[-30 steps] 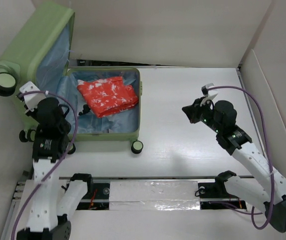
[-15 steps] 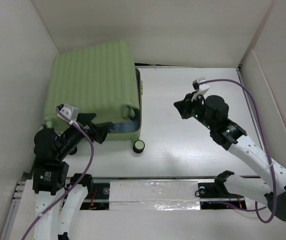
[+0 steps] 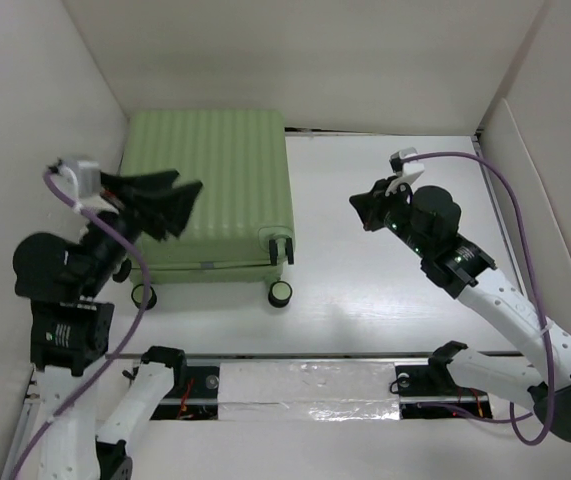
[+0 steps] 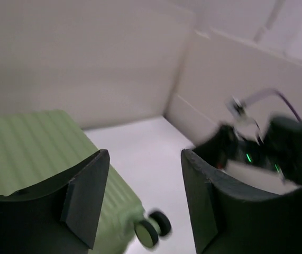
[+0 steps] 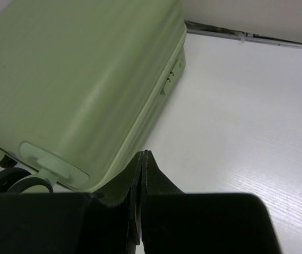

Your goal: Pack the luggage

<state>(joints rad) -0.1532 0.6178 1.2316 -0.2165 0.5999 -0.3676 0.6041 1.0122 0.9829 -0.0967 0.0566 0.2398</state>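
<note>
The luggage (image 3: 210, 185), a light green ribbed hard-shell suitcase, lies flat and closed at the left of the table, wheels (image 3: 280, 292) toward me. My left gripper (image 3: 187, 184) hovers open above its left part, holding nothing. In the left wrist view the fingers of the gripper (image 4: 145, 156) stand apart over the luggage (image 4: 29, 153) and its wheels (image 4: 153, 227). My right gripper (image 3: 360, 208) is shut and empty to the right of the case. The right wrist view shows its tips (image 5: 144, 154) pressed together, just off the luggage (image 5: 76, 79) corner.
White walls (image 3: 95, 70) box in the table on the left, back and right. A rail with foil tape (image 3: 305, 385) runs along the near edge. Purple cables (image 3: 510, 200) loop from both wrists. Bare tabletop (image 3: 385, 300) lies between the case and the right arm.
The suitcase lid swung down from upright to closed, hiding the red garment and blue lining. My left gripper opened, let go and rose. The right gripper shifted slightly left.
</note>
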